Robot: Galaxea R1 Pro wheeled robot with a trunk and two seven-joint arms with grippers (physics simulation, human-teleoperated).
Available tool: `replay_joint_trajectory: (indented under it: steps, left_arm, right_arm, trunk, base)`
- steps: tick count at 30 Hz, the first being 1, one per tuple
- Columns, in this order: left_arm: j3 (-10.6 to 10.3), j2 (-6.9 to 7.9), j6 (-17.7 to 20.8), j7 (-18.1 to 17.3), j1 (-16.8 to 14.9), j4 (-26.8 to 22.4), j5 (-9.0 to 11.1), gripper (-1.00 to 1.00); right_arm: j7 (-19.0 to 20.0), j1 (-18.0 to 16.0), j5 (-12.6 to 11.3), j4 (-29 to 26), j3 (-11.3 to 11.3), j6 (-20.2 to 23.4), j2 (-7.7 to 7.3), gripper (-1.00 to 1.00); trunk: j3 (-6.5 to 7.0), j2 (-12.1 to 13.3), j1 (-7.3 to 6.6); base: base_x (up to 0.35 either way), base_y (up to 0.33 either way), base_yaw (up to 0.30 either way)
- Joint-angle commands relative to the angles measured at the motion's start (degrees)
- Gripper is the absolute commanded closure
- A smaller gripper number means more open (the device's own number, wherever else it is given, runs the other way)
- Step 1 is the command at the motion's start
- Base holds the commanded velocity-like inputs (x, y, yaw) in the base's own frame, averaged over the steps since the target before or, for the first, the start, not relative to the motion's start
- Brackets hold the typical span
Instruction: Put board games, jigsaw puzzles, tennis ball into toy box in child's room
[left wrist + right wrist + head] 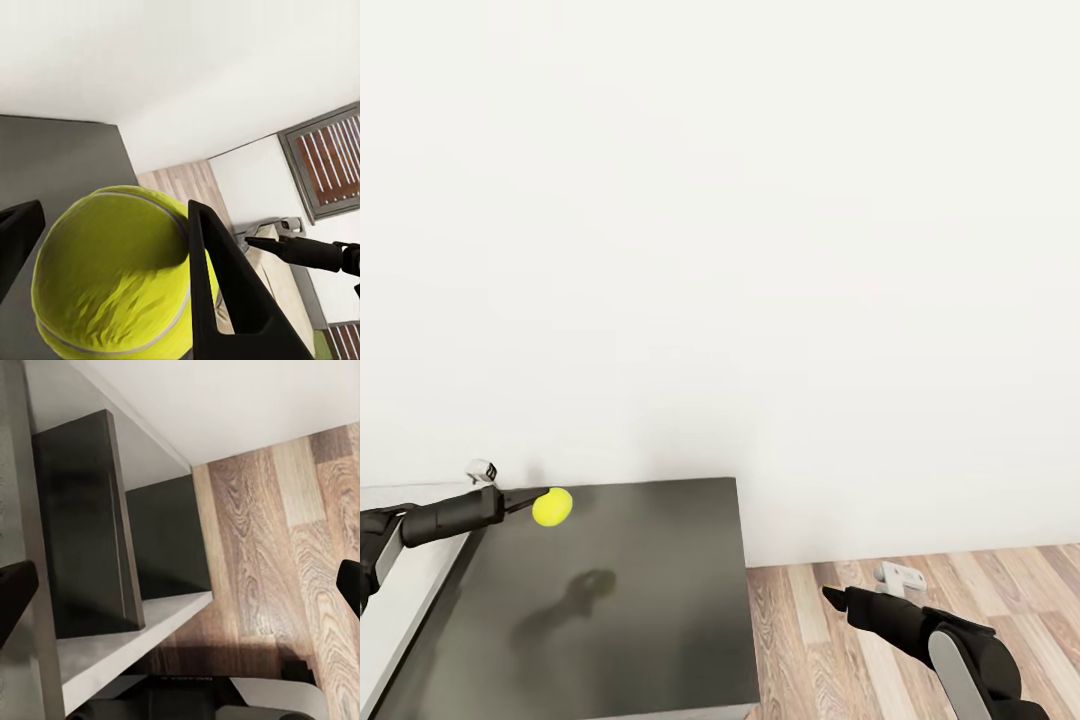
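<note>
The tennis ball (555,508), small and yellow-green, hangs in the air above the dark grey shelf unit (620,620), and its shadow falls on the shelf top. My left gripper (540,500) reaches in from the left and is shut on the ball. In the left wrist view the tennis ball (112,277) is large between the two black fingers (225,300). A strip of the light grey table (405,600) shows at the left edge, beside the shelf unit. My right gripper (834,598) hovers over the wood floor to the right of the shelf, open and empty.
A plain white wall (720,250) stands close behind the shelf unit. Wood-plank floor (920,590) lies to the right. The right wrist view looks down on the shelf unit's dark panels (82,525) and floor. A dark-framed window (326,161) shows in the left wrist view.
</note>
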Motion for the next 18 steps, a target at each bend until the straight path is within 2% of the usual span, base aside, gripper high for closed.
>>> replay_joint_trajectory:
  steps: [1,6,10,12,13,18]
  left_arm:
    - [0.0,-0.01,0.6,-0.2,0.0,0.0,-0.1,1.0]
    - [0.0,0.02,0.5,-0.2,0.0,-0.1,0.0,1.0]
    - [0.0,0.06,0.5,-0.2,0.0,-0.1,0.0,1.0]
    - [0.0,0.04,0.5,-0.2,0.0,-0.1,0.0,1.0]
    - [0.0,0.02,0.5,-0.2,0.0,-0.1,0.0,1.0]
    - [0.0,0.0,0.5,-0.2,0.0,-0.1,0.0,1.0]
  right_arm:
    - [-0.2,0.0,-0.3,-0.1,0.0,0.3,-0.01,-1.0]
    - [0.6,0.2,-0.3,-0.4,-0.1,0.3,-0.08,-1.0]
    - [5.9,0.4,-0.4,-0.9,-1.3,0.4,-0.18,-1.0]
    - [9.8,0.6,-0.4,-1.0,-3.2,0.4,-0.22,-1.0]
    - [12.9,0.8,-0.4,-1.0,-5.0,0.5,-0.27,-1.0]
    - [32.9,1.0,-0.4,-1.0,-15.5,0.8,-0.28,-1.0]
  trunk:
    - [-0.01,-0.1,0.04]
    - [0.46,-0.1,0.04]
    - [0.83,-0.1,0.04]
    - [1.02,-0.1,0.04]
    - [1.12,-0.1,0.04]
    - [1.59,-0.1,0.04]
  base:
    - [0.0,0.0,0.0]
    - [0.0,0.0,0.0]
    - [0.0,0.0,0.0]
    - [0.0,0.0,0.0]
    - [0.0,0.0,0.0]
    - [0.0,0.0,0.0]
